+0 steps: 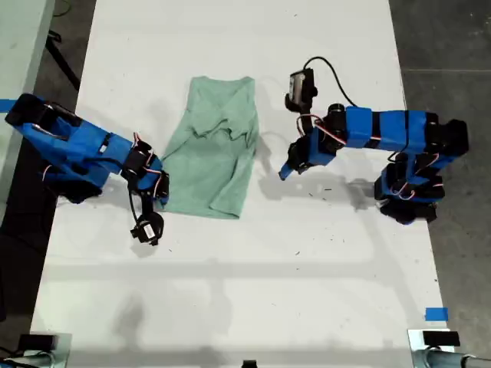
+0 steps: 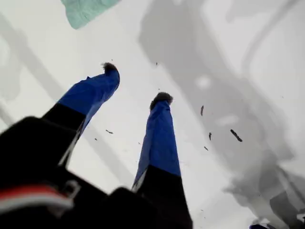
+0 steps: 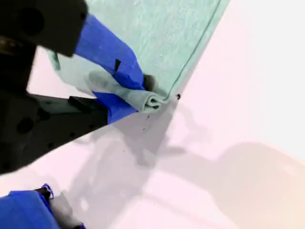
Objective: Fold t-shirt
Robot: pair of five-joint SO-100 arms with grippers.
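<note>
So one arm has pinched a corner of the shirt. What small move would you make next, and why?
Probably I'd lift the pinched corner a little and carry it across the t-shirt toward the exterior view's right. My second gripper is shut on that corner, the cloth bunched between its fingers, so the fold can begin. My first gripper hangs open over bare table, clear of the shirt.

White table [image 1: 253, 291], soft shadows across it; dark grey floor [image 1: 453, 46] either side; blue tape [image 1: 436, 313] near one corner.

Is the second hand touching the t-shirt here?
Touching. The second wrist view shows my second hand shut on a bunched corner of the t-shirt, cloth pinched between its fingers.
</note>
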